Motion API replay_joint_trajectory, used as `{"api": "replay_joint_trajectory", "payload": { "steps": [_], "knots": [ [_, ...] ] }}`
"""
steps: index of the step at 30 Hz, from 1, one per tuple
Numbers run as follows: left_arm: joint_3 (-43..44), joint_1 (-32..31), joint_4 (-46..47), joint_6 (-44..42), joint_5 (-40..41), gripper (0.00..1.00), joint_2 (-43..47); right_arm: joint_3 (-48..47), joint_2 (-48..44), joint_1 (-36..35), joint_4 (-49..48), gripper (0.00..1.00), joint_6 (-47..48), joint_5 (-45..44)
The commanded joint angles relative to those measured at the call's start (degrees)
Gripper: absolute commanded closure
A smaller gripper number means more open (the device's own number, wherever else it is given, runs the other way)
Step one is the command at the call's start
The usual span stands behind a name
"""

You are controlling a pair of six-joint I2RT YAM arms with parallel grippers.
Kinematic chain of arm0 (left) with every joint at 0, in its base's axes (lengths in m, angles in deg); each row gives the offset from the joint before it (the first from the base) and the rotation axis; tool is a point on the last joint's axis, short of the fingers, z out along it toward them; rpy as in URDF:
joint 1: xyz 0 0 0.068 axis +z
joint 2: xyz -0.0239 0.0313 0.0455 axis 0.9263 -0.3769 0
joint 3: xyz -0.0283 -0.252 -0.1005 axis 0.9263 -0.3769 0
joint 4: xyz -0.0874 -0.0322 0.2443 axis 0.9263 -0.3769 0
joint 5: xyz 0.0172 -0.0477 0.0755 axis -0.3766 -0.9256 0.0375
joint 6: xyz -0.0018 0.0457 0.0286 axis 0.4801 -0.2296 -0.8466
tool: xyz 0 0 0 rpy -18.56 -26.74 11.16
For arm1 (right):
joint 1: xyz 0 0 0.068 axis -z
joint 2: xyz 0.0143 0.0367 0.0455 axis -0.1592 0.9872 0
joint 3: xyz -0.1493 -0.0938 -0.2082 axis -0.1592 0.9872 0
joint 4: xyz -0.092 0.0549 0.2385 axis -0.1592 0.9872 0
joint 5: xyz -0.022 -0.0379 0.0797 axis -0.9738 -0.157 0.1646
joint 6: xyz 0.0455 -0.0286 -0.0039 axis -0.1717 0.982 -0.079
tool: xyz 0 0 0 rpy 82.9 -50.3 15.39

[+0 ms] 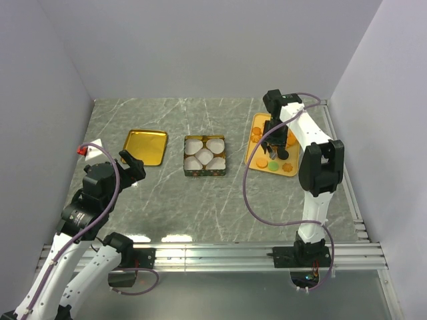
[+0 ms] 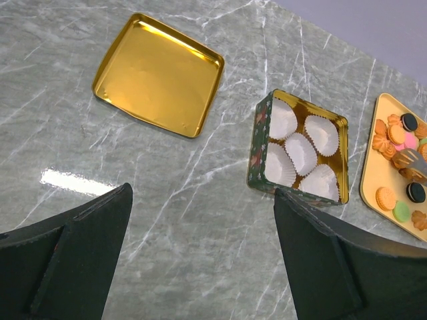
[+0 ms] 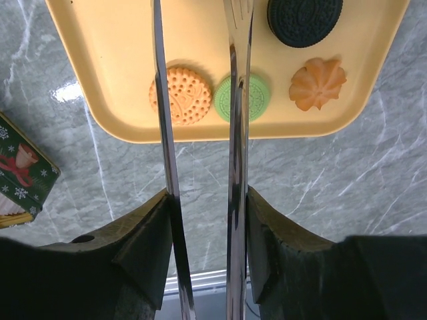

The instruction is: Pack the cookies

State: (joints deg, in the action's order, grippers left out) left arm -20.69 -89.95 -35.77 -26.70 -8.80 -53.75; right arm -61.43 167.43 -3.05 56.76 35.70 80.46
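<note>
The cookies (image 1: 273, 163) lie on a yellow tray (image 1: 254, 153) at the right. In the right wrist view I see an orange disc (image 3: 180, 95), a green one (image 3: 253, 97), a dark brown one (image 3: 305, 20) and an orange flower-shaped one (image 3: 318, 83). My right gripper (image 3: 207, 200) is shut on metal tongs (image 3: 239, 100) and holds them over the tray. The tong arms stand apart and their tips are out of view. The green tin (image 1: 205, 156) holds white paper cups (image 2: 300, 150). My left gripper (image 2: 202, 193) is open and empty, above bare table near the gold lid.
The tin's gold lid (image 1: 147, 146) lies upside down left of the tin. A red and white object (image 1: 87, 150) sits at the left wall. Walls close in the table on three sides. A metal rail (image 1: 213, 253) runs along the near edge.
</note>
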Motion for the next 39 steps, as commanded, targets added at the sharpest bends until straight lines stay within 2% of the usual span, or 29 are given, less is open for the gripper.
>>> {"api": "replay_joint_trajectory", "payload": {
  "steps": [1,3,12,20,30,35,39],
  "knots": [
    [-0.20,0.38,2.00,-1.06,-0.70,0.07,-0.35,-3.24,1.70,0.34,0.52,0.50,1.11,0.12],
    [-0.20,0.55,1.92,-1.06,-0.70,0.07,-0.26,-3.94,1.96,0.43,0.78,0.51,1.55,0.12],
    [-0.20,1.61,2.00,-1.14,-0.88,0.07,-0.09,-6.41,2.58,0.61,2.45,0.64,2.17,-0.06],
    [-0.20,2.05,2.09,-1.14,-0.96,0.07,0.17,-9.13,1.26,0.78,4.65,0.67,2.52,0.20],
    [-0.29,1.96,2.27,-1.41,-1.49,0.07,0.09,-7.64,-4.27,0.87,4.91,0.71,1.99,2.49],
    [-0.37,1.17,2.27,-1.41,-1.40,0.07,-0.09,-7.38,-7.61,0.78,5.18,0.75,2.08,4.77],
    [-0.37,0.56,2.18,-1.32,-1.23,0.07,-0.35,-5.54,-11.56,0.43,3.70,0.78,3.13,12.84]
  ]
}}
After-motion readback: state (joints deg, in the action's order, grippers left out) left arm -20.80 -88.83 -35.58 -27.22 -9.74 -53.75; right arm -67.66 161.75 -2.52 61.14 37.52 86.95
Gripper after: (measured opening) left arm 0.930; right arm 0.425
